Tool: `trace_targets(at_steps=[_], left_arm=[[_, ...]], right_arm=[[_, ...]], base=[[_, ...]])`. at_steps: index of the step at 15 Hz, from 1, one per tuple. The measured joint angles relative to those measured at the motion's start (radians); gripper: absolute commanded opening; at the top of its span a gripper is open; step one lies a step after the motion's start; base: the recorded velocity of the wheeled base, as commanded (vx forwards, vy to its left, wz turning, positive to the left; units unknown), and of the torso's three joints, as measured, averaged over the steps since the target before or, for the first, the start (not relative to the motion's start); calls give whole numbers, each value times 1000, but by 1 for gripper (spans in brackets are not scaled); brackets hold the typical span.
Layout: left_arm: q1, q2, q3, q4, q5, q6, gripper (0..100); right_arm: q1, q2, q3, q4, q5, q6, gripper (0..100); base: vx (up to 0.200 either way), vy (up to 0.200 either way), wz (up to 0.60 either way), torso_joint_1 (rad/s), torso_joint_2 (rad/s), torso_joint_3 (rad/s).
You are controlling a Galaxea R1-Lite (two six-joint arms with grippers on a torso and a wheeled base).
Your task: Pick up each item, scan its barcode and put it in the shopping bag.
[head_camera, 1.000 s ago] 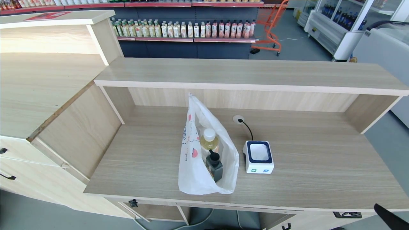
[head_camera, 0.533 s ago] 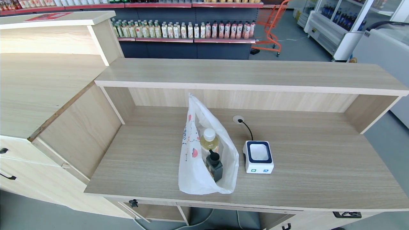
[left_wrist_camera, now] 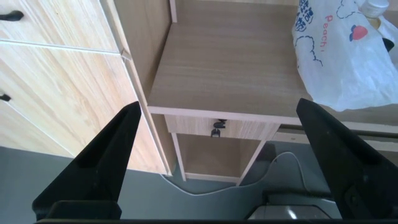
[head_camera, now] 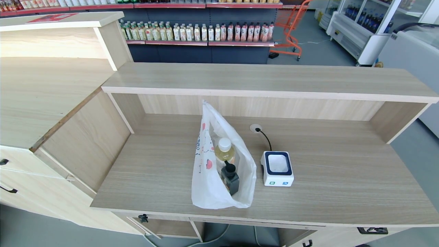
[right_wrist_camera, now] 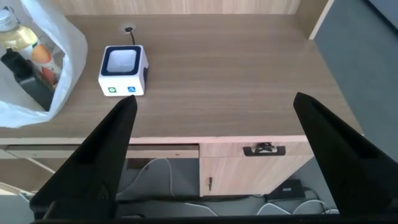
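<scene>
Two grippers hang in front of a pale wooden checkout counter, higher than its top. The left gripper has its two black fingers spread wide and holds nothing; it faces the counter's left corner, beside a cabinet of drawers. The right gripper also has its two fingers spread wide with nothing between them, and faces the counter's right half.

One white plastic shopping bag with small red and blue prints stands on the counter, near the front edge and a little left of the middle. Its mouth is open. Two items stand upright inside it, touching each other. The nearer one is a dark pump bottle; just behind it is a bottle of yellow drink with a white cap.

One barcode scanner, a white box with a dark-framed window on top, sits just to the right of the bag without touching it. One black cable runs from the scanner back to a round port in the counter top.

Behind the counter top rises one raised ledge. Farther off, a shop shelf carries a long row of drink bottles, with one orange trolley to its right.
</scene>
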Motion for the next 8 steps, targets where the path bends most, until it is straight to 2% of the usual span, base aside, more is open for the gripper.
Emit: trace_targets(at_steps=[3,8], left_arm=[[0,0,0,0,0,-5,100],[1,0,0,1,-2,3,100]], right_arm=[[0,-1,0,0,0,1,100],[-1,0,0,-1,0,1,100]], base=[[0,0,0,0,0,0],[0,-200,0,1,0,0]])
